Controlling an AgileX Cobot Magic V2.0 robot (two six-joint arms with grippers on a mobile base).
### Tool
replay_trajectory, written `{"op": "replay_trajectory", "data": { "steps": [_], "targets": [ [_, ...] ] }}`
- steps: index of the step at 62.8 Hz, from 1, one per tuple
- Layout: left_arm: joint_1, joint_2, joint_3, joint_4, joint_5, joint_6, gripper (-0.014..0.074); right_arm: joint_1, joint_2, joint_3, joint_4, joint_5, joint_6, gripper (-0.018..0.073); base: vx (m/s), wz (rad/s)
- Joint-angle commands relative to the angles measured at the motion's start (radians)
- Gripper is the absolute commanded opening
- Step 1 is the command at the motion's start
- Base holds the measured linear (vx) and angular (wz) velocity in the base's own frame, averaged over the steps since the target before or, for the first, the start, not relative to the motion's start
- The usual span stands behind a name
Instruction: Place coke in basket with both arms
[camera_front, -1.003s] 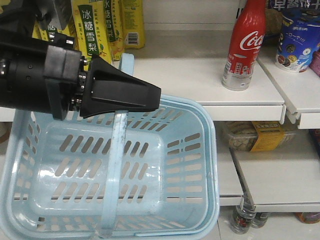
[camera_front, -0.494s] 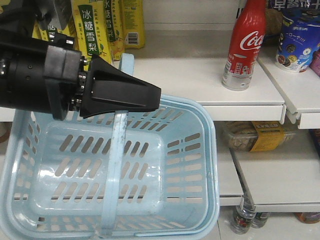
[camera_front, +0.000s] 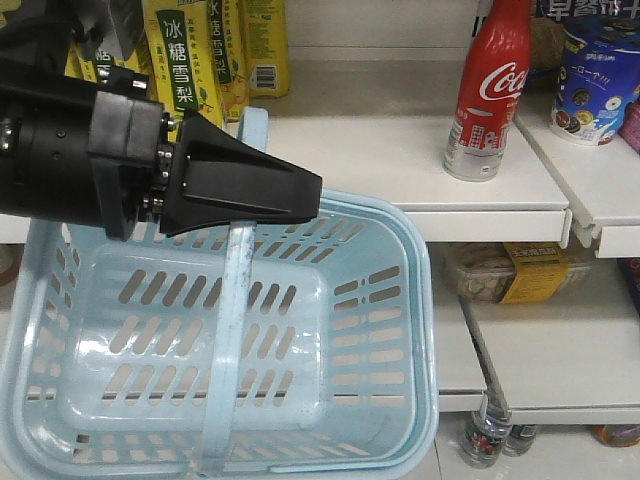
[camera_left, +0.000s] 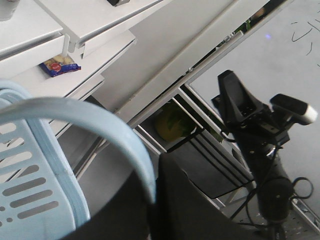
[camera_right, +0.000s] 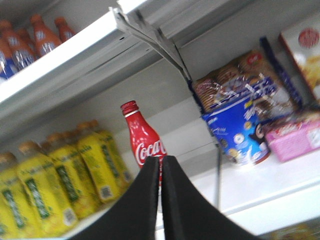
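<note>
Holding the basket (camera_front: 422, 300) by its handle (camera_front: 232, 330) in my clamped left tool (camera_front: 310, 197), I risk it swinging. My right tool (camera_right: 160, 167) is closed and empty. The coke (camera_right: 142, 140) stands just ahead of it on the shelf (camera_front: 380, 160); advancing unopened would topple it.

The red coke (camera_right: 142, 145) stands upright straight beyond my right jaws' tips. The pale blue slotted basket (camera_front: 385, 322) hangs tilted below my left jaws, its handle (camera_front: 230, 340) between them.
</note>
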Motion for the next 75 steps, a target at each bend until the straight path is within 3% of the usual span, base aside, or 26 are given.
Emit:
{"op": "replay_trajectory", "data": {
  "steps": [1, 8, 17, 22, 29, 35, 42, 58, 75],
  "targets": [
    [-0.007, -0.029, -0.024, -0.076, -0.035, 0.031, -0.0006, 0.0, 0.089, -0.122, -0.06, 0.054, -0.092, 0.0031, 0.0, 0.0],
    [-0.007, -0.029, -0.024, -0.076, -0.035, 0.031, -0.0006, 0.0, 0.185, -0.205, 0.014, 0.085, -0.248, 0.0136, 0.0, 0.0],
    [-0.007, -0.029, -0.024, -0.076, -0.035, 0.031, -0.0006, 0.0, 0.322, -0.272, 0.156, 0.085, -0.455, 0.0412, 0.0, 0.0],
    [-0.007, -0.029, -0.024, -0.076, -0.035, 0.031, -0.0006, 0.0, 0.385, -0.29, 0.206, 0.031, -0.522, 0.0564, 0.0, 0.0],
    [-0.007, -0.029, -0.024, -0.076, -0.035, 0.031, -0.0006, 0.0, 0.448, -0.291, 0.287, -0.068, -0.529, 0.0676, 0.0, 0.0],
    [-0.007, -0.029, -0.024, -0.076, -0.035, 0.031, -0.0006, 0.0, 0.497, -0.306, 0.334, -0.054, -0.548, 0.0694, 0.0, 0.0],
    [-0.007, -0.029, -0.024, -0.076, -0.035, 0.031, -0.0006, 0.002, 0.577, -0.378, 0.382, 0.05, -0.64, 0.0673, 0.0, 0.0],
    [-0.007, -0.029, -0.024, -0.076, -0.035, 0.031, -0.0006, 0.002, 0.785, -0.591, 0.652, 0.196, -1.012, 0.0619, 0.0, 0.0],
    [-0.007, -0.029, -0.024, -0.076, -0.035, 0.031, -0.0006, 0.002, 0.954, -0.654, 0.909, 0.161, -1.301, 0.0615, 0.0, 0.0]
  ]
}}
